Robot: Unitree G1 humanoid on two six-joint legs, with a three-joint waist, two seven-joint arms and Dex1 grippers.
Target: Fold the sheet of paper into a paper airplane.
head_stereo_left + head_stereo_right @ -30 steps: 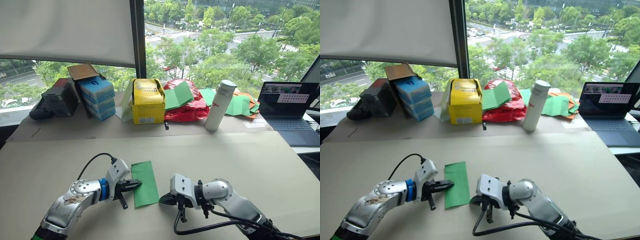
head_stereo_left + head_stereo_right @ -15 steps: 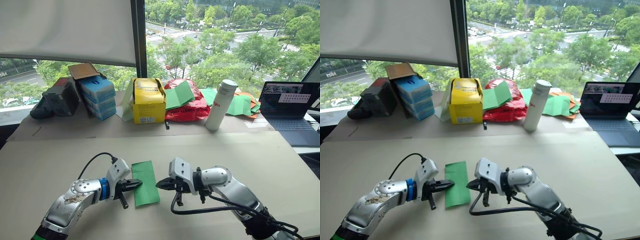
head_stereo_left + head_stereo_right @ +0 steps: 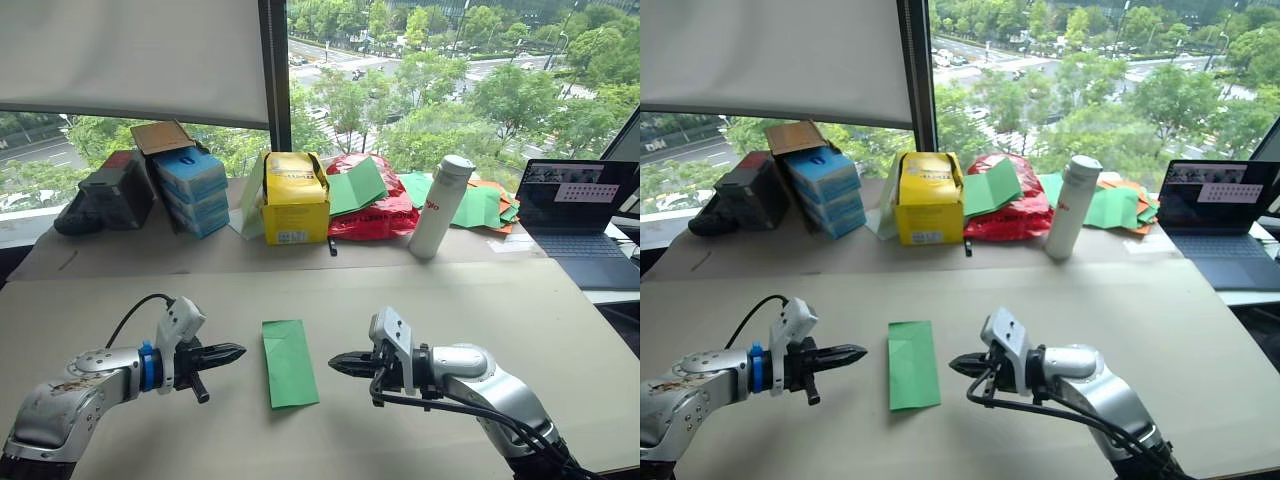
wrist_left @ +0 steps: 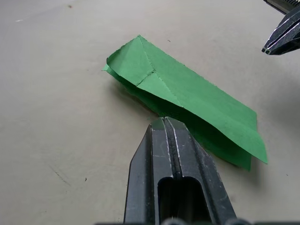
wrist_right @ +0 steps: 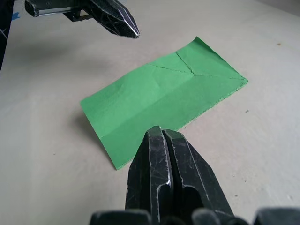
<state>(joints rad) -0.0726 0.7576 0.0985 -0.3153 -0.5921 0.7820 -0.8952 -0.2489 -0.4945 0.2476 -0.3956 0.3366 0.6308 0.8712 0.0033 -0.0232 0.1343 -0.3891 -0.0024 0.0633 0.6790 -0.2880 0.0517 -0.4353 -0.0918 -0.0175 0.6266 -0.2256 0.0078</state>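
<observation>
The sheet of paper (image 3: 288, 362) lies flat on the table between my two grippers. It is bright green and folded lengthwise into a narrow strip, with small corner creases at its far end (image 5: 192, 70). The paper airplane is only part-folded. My left gripper (image 3: 240, 351) is shut and points at the strip's left edge from a short gap away. My right gripper (image 3: 333, 362) is also shut and sits a little off the right edge. In the left wrist view, the left gripper (image 4: 164, 123) is close to the paper (image 4: 187, 96) and holds nothing.
Along the back stand a yellow box (image 3: 296, 198), a red plastic bag (image 3: 375, 218), a white bottle (image 3: 440, 208), blue boxes (image 3: 192, 190) and a heap of green and orange sheets (image 3: 482, 208). A laptop (image 3: 580, 220) sits at the far right.
Both grippers have drawn back from the sheet, the left one to the left and the right one to the right. The paper now lies untouched.
</observation>
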